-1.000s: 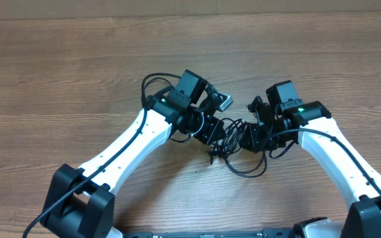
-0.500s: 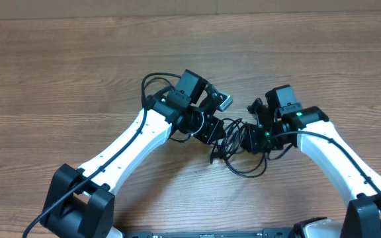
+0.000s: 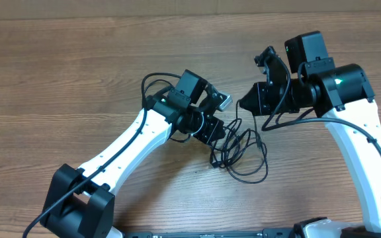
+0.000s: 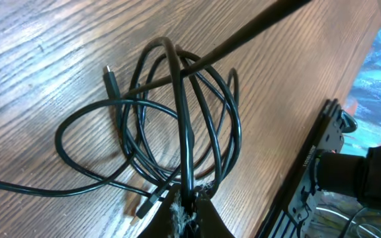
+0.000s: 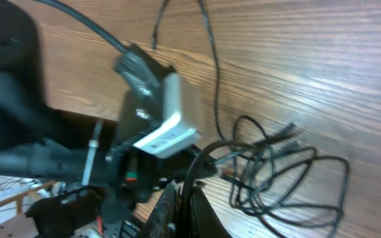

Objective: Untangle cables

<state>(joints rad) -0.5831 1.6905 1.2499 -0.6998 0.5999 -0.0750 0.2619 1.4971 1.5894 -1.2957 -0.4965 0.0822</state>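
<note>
Left end effector (image 4: 189, 200): jaws closed tight, pinching one strand of cables (image 4: 177, 112) low over bench (image 4: 38, 39). Right end effector (image 5: 180, 206): jaws closed tight on another strand, clear of bench. Cables lie in loose tangled loops mid-bench, between both end effectors. White label (image 5: 167, 135) beside left end effector: text too blurred to read.
</note>
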